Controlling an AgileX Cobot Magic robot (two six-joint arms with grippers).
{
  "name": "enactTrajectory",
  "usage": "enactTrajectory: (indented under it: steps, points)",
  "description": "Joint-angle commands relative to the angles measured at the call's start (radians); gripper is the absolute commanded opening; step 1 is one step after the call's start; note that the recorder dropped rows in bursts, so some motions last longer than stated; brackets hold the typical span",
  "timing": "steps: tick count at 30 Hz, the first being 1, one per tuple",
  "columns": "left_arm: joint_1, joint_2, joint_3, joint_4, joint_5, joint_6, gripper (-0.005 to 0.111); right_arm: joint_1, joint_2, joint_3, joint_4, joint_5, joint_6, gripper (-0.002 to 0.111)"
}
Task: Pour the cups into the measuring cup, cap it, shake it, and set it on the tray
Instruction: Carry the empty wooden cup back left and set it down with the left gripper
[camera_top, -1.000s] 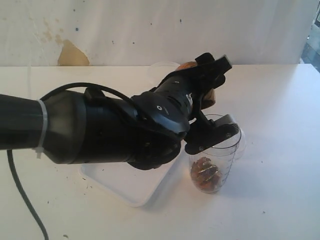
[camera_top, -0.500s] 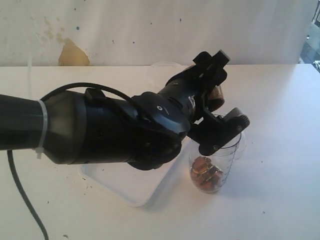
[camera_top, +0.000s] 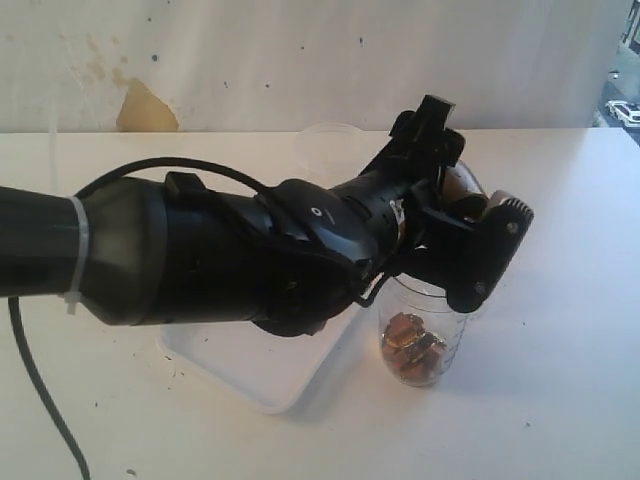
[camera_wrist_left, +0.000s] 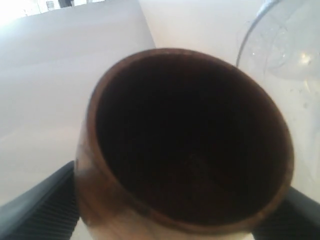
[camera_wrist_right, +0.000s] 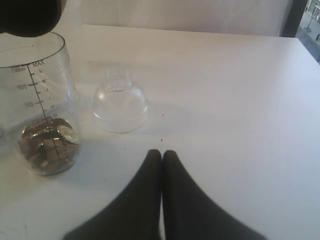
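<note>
My left gripper (camera_top: 462, 195) is shut on the metal cup (camera_top: 463, 184), holding it tipped above the rim of the clear measuring cup (camera_top: 424, 338). In the left wrist view the metal cup (camera_wrist_left: 185, 140) fills the frame, its inside dark, with a finger (camera_wrist_left: 42, 207) on each side. The measuring cup (camera_wrist_right: 46, 107) stands upright on the table with brown and pale pieces at its bottom. The clear dome cap (camera_wrist_right: 120, 104) sits on the table beside it. My right gripper (camera_wrist_right: 161, 153) is shut and holds nothing, well above the table. The white tray (camera_top: 250, 378) lies under my left arm.
A translucent container rim (camera_top: 325, 138) shows behind my left arm at the back. The arm's black cable (camera_top: 40, 400) hangs at the left. A white wall closes the table's far edge. Bare white tabletop (camera_wrist_right: 240, 100) stretches beyond the cap.
My left wrist has rolled and shifted right with the metal cup; its lower finger swung up and to the right of the measuring cup's rim. The measuring cup has stayed in place.
</note>
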Motion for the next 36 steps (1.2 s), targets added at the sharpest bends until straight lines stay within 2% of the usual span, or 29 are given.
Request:
enactTrajectory:
  steps: [1, 9, 10, 14, 15, 18, 19, 20, 24, 25, 26, 28, 30, 33, 36]
  points:
    - [0.008, -0.057, -0.033, 0.004, -0.097, -0.172, 0.000, -0.006, -0.005, 0.005, -0.003, -0.007, 0.002, 0.000]
    - [0.085, -0.175, -0.077, 0.002, -0.471, -0.578, 0.000, -0.006, -0.005, 0.005, -0.003, -0.007, 0.002, 0.000]
    - [0.105, -0.194, -0.077, -0.001, -0.528, -0.679, 0.000, -0.006, -0.005, 0.005, -0.003, -0.007, 0.002, 0.000]
    - [0.139, -0.211, -0.077, -0.001, -0.544, -0.840, 0.000, -0.006, -0.005, 0.005, -0.003, -0.007, 0.002, 0.000]
    - [0.166, -0.220, -0.077, -0.001, -0.544, -0.950, 0.000, -0.006, -0.005, 0.005, -0.003, -0.007, 0.002, 0.000]
    - [0.226, -0.239, -0.076, -0.001, -0.544, -1.088, 0.000, -0.006, -0.005, 0.005, -0.003, -0.007, 0.002, 0.000]
    - [0.271, -0.264, -0.064, -0.001, -0.546, -1.153, 0.000, -0.006, -0.005, 0.005, -0.003, -0.007, 0.002, 0.000]
    - [0.290, -0.282, -0.052, -0.001, -0.544, -1.169, 0.000, -0.006, -0.005, 0.005, -0.003, -0.007, 0.002, 0.000]
    - [0.440, -0.400, 0.063, -0.001, -0.528, -1.195, 0.000, -0.006, -0.005, 0.005, -0.003, -0.007, 0.002, 0.000]
    - [0.491, -0.442, 0.115, -0.001, -0.491, -1.197, 0.000, -0.006, -0.005, 0.005, -0.003, -0.007, 0.002, 0.000]
    - [0.511, -0.458, 0.140, -0.001, -0.466, -1.202, 0.000, -0.006, -0.005, 0.005, -0.003, -0.007, 0.002, 0.000]
    - [0.610, -0.514, 0.228, -0.001, -0.354, -1.233, 0.000, -0.006, -0.005, 0.005, -0.003, -0.007, 0.002, 0.000]
    - [0.707, -0.540, 0.290, -0.001, -0.340, -1.242, 0.000, -0.006, -0.005, 0.005, -0.003, -0.007, 0.002, 0.000]
    - [0.819, -0.543, 0.345, -0.001, -0.340, -1.285, 0.000, -0.006, -0.005, 0.005, -0.003, -0.007, 0.002, 0.000]
    - [1.033, -0.499, 0.417, 0.004, -0.437, -1.359, 0.000, -0.006, -0.005, 0.005, -0.003, -0.007, 0.002, 0.000]
